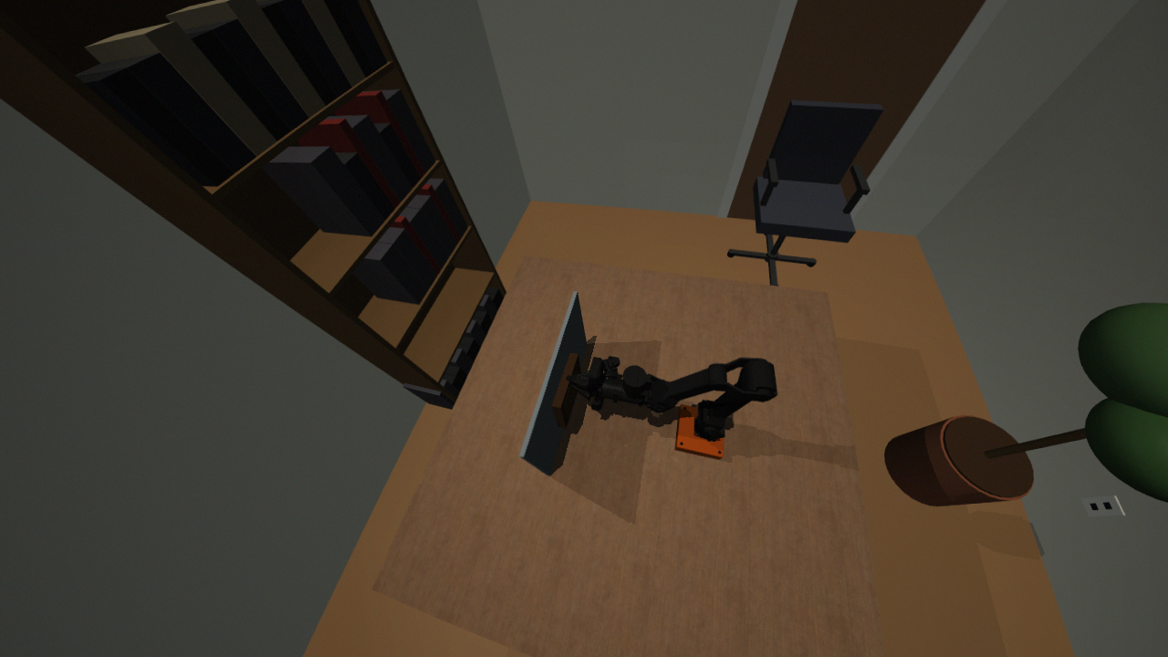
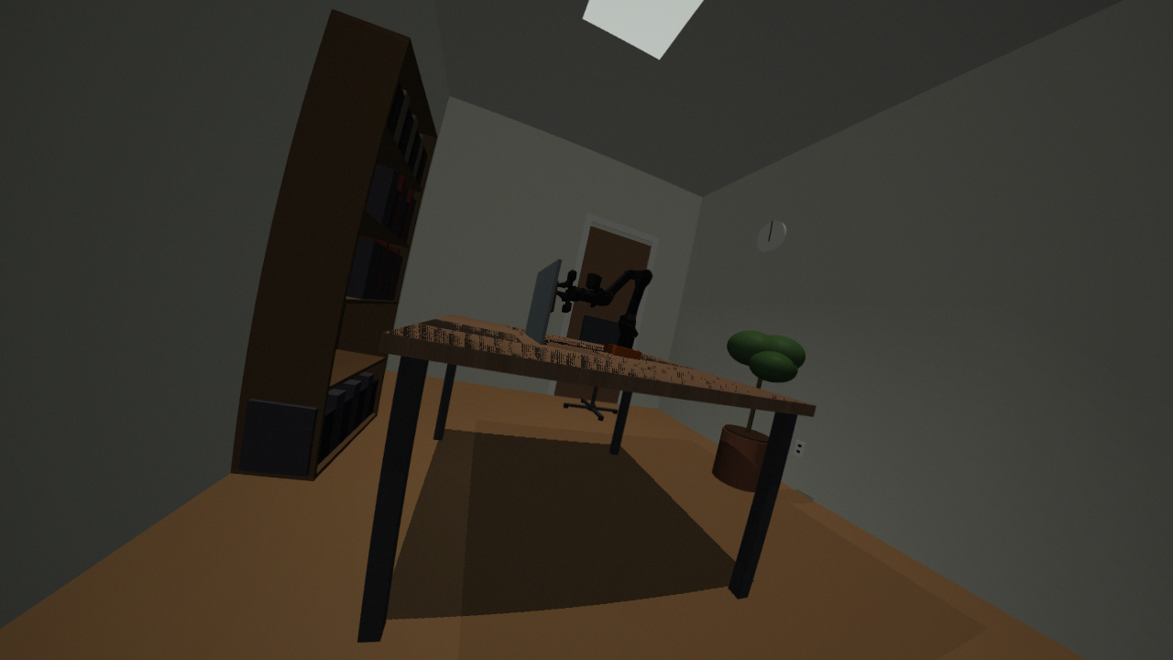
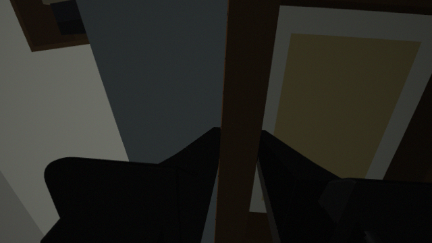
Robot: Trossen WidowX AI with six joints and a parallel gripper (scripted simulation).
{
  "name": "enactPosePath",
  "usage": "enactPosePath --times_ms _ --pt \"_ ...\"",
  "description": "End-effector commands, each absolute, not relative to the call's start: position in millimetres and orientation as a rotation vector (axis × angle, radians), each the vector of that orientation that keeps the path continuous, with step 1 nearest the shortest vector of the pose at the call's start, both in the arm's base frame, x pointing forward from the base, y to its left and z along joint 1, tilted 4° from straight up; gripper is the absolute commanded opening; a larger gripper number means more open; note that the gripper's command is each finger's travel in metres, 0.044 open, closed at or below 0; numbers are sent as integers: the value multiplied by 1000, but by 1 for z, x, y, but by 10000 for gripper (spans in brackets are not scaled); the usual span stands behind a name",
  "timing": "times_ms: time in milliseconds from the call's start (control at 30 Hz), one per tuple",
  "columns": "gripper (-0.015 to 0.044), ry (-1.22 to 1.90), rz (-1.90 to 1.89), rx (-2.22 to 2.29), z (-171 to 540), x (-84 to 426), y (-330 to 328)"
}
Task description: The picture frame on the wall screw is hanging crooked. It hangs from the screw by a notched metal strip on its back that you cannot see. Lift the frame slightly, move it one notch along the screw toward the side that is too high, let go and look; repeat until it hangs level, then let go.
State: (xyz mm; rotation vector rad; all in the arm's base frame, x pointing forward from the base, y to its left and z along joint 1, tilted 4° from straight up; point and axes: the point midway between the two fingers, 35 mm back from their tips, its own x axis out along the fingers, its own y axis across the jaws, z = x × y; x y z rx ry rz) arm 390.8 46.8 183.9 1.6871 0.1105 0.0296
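Observation:
The brown picture frame [image 1: 562, 408] [image 3: 249, 67] hangs against the blue-grey upright panel [image 1: 545, 449] [image 2: 539, 305] [image 3: 158, 67]. In the wrist view it has a pale mat around a yellow picture. My gripper [image 1: 573, 381] [image 2: 559, 292] [image 3: 238, 136] is shut on one side bar of the frame, with one finger on the bar's outer side and the other on its inner side, over the mat. The screw and the notched strip are hidden behind the frame. How far the frame tilts I cannot tell from these views.
The panel stands on the wooden table [image 1: 505, 531] [image 2: 696, 384], and the arm's orange base [image 1: 700, 445] [image 2: 621, 351] is on the table in front of it. A bookshelf [image 1: 327, 286] [image 2: 295, 246] stands beyond the panel. A chair [image 1: 804, 203] and a potted plant [image 1: 955, 461] stand on the floor.

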Motion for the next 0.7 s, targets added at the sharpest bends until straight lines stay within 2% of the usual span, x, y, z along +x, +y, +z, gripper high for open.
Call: enactPosePath --times_ms 0,667 --pt "0 102 35 1688 187 391 48" --pt "0 102 35 1688 188 391 51"
